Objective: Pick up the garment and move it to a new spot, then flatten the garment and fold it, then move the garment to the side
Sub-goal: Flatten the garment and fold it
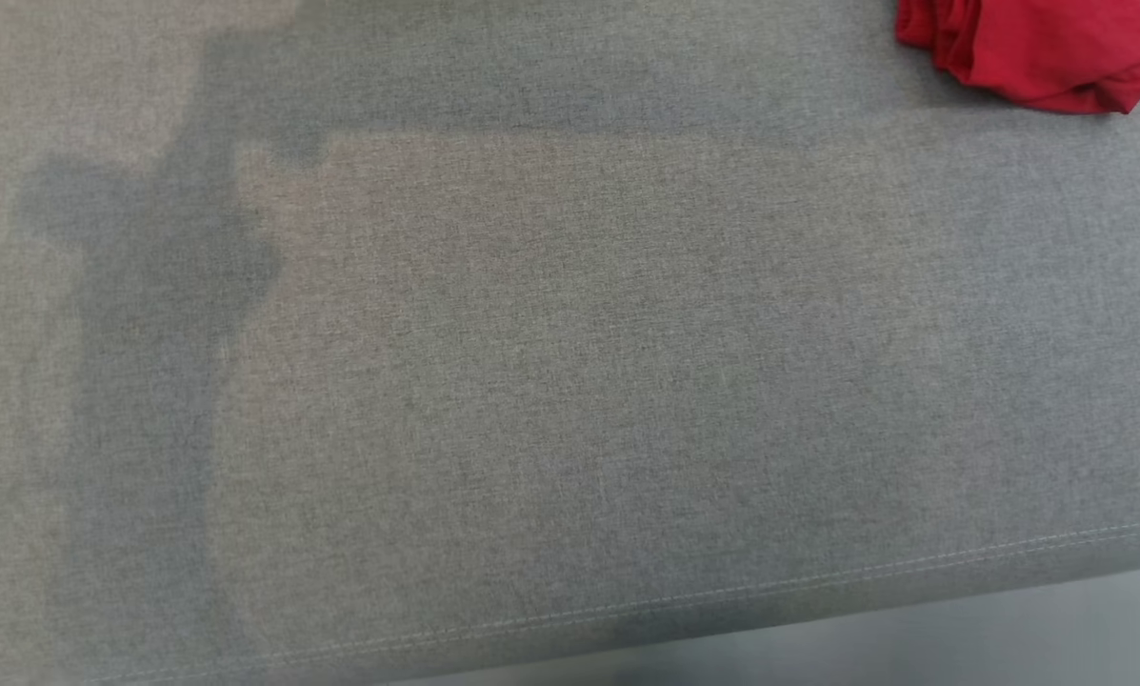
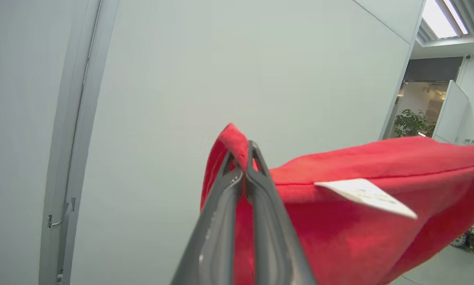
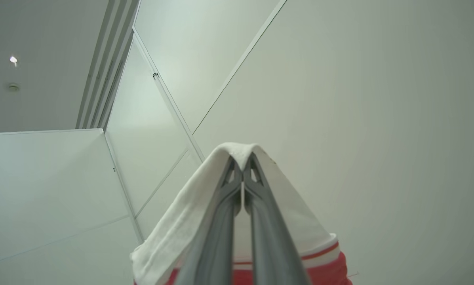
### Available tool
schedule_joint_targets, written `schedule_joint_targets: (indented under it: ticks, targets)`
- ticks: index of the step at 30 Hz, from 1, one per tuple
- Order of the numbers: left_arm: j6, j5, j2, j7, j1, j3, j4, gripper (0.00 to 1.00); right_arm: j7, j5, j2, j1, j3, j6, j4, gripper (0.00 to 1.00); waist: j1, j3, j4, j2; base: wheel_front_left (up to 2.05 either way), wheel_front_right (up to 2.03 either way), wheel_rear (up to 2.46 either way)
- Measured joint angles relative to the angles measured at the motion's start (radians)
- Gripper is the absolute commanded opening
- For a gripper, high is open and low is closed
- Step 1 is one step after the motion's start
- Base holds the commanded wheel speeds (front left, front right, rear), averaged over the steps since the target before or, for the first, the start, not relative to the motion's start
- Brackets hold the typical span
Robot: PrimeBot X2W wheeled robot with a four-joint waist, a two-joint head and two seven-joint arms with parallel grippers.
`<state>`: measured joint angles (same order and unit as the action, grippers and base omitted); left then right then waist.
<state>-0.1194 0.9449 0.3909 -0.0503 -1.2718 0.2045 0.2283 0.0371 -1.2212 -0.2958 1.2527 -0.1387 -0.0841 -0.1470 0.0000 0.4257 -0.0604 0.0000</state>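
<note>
The garment is red with a white, red-striped band and a white label. In the head view its lower end (image 1: pixel 1027 48) bunches on the grey cloth surface at the top right. In the left wrist view my left gripper (image 2: pixel 242 156) is shut on a red fold of the garment (image 2: pixel 363 221), whose label (image 2: pixel 365 196) faces the camera. In the right wrist view my right gripper (image 3: pixel 242 162) is shut on the garment's white band (image 3: pixel 181 225), which drapes over both fingers. Both wrist cameras point up at walls and ceiling.
The grey fabric-covered table (image 1: pixel 570 381) spreads across the head view, its stitched front edge (image 1: pixel 817 576) running along the bottom with floor beyond. Arm shadows fall on its left part. White wall panels (image 2: pixel 221 79) and a doorway with a plant (image 2: pixel 413 122) stand behind.
</note>
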Motion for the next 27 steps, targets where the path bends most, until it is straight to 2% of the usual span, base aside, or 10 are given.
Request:
schedule_joint_targets:
  ticks: [5, 9, 19, 27]
  targets:
    - [-0.004, 0.021, -0.014, -0.009, 0.136, 0.103, 0.095, 0.00, 0.004, 0.080, -0.047, -0.057, -0.130, -0.033, -0.044, 0.00, 0.0000, -0.001, 0.025, 0.0000, 0.00, 0.00, 0.00]
    - [-0.004, 0.041, -0.017, -0.010, 0.307, 0.161, 0.157, 0.00, -0.021, 0.091, -0.077, -0.256, -0.206, -0.039, -0.077, 0.00, 0.0000, -0.025, 0.040, 0.0000, 0.00, 0.00, 0.00]
    - [-0.004, 0.120, -0.034, 0.053, 0.705, 0.235, 0.199, 0.00, -0.001, -0.019, -0.071, -0.733, -0.247, -0.039, -0.098, 0.00, 0.0000, -0.111, 0.053, 0.0000, 0.00, 0.00, 0.00]
    - [-0.004, 0.168, -0.034, 0.165, 0.859, 0.207, 0.182, 0.00, 0.011, -0.083, -0.069, -0.914, -0.314, -0.039, 0.036, 0.00, 0.0000, -0.190, 0.040, 0.0000, 0.00, 0.00, 0.00]
